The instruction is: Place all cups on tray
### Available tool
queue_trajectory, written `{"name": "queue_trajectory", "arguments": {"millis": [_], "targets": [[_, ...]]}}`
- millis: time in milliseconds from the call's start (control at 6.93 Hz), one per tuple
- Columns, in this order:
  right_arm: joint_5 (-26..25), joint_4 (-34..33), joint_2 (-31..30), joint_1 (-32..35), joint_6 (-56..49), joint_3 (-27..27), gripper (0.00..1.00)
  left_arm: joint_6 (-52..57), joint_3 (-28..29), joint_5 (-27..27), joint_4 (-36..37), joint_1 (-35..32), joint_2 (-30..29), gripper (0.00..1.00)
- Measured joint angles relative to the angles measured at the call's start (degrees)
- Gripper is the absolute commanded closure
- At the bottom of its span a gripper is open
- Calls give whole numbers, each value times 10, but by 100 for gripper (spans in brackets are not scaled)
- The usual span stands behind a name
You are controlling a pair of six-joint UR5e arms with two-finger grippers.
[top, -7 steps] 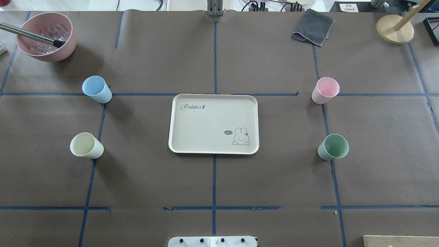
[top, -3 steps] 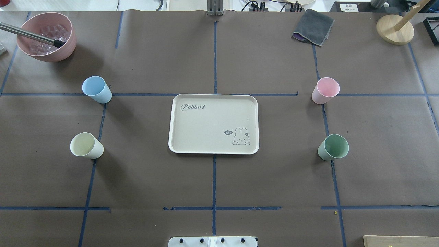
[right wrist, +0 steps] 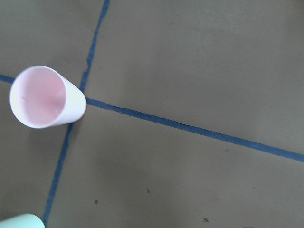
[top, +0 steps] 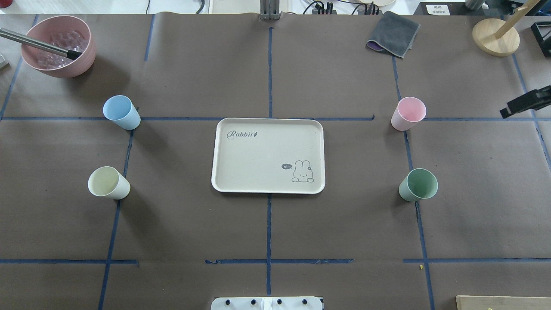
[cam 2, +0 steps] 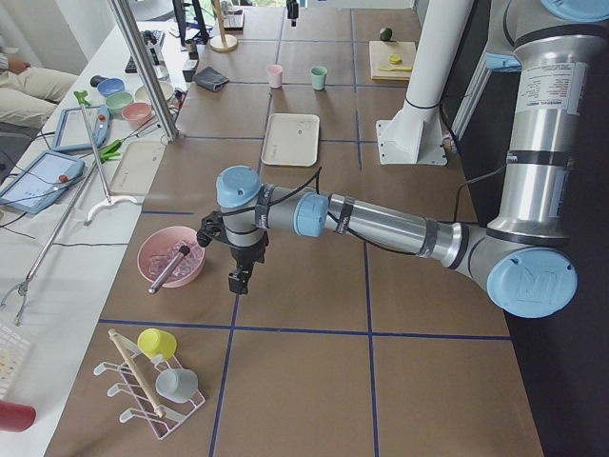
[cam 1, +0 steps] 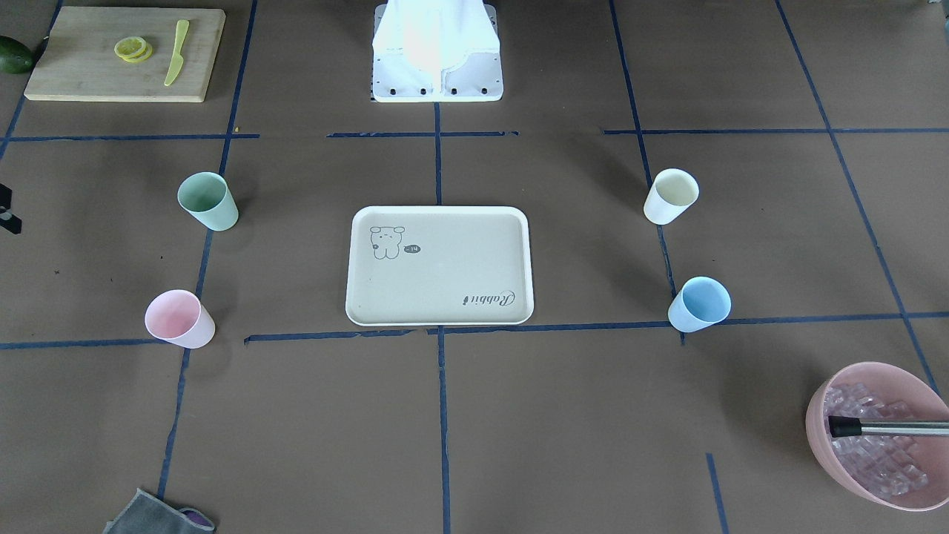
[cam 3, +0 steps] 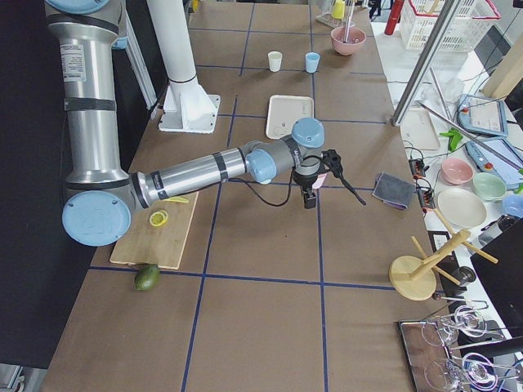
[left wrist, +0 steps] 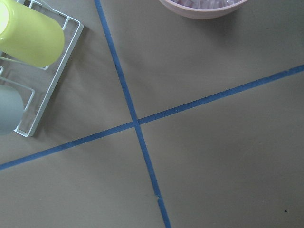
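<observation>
So we're right at the start here: none of the four cups is on the tray yet. Left to right in the overhead view: our left tool (cam 2: pixel 239 282) hangs over the surface (top: pixel 193 224) out past the pink bowl (top: pixel 58 45) of ice, well apart from any cup. We only catch it in a side view, so we can't tell whether its jaws are apart or together. Then come the blue cup (top: pixel 122 112) and, nearer the robot, the cream cup (top: pixel 108 182), both upright. The tray (top: pixel 258 157) sits in the middle with nothing on it. To its right stand the pink cup (top: pixel 408 113) and the green cup (top: pixel 418 184), upright too. Our right tool (cam 3: pixel 309 201) hovers near the pink cup, but its wrist camera has that cup off toward the left edge, so it isn't lined up. We can't say whether it's open or closed either. Our guess is the step in hand is the reach for the pink cup. Next we'd need to centre over it, come down with the jaws either side of the wall, close and carry it to the tray.
</observation>
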Motion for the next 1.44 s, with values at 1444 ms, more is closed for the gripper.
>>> {"name": "queue_trajectory", "arguments": {"millis": [1444], "targets": [[-87, 3, 177, -121, 139, -167, 10, -40, 5, -16, -28, 5, 1, 0]]}}
